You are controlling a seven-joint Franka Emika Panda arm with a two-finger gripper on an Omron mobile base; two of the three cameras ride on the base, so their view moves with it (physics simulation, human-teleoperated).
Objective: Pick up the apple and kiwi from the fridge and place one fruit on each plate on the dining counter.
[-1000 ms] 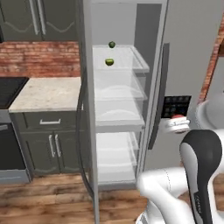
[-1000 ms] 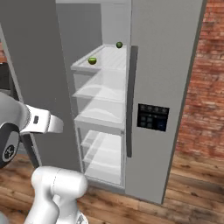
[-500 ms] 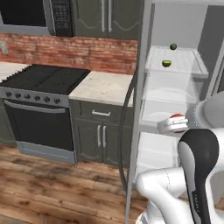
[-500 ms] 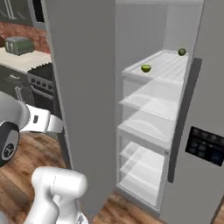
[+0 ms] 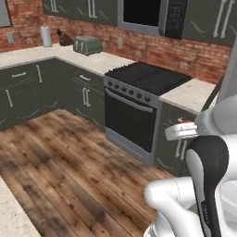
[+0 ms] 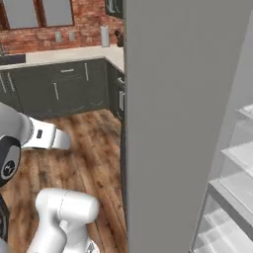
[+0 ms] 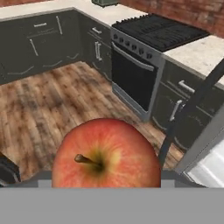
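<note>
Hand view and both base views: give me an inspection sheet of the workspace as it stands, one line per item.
Surface: wood floor; pale counter along the brick wall.
Job's things: apple held close before the hand camera, stem toward it; fridge, grey door side and white shelves at right; dining counter, edge at lower left of the left base view; kiwi, plates: nothing seen.
Clutter: toaster and pale canister on the counter.
Gripper: gripper shut on the apple; grey fingertips at its sides.
Cables: nothing seen.
Surroundings: black stove, dark cabinets, brick wall.
</note>
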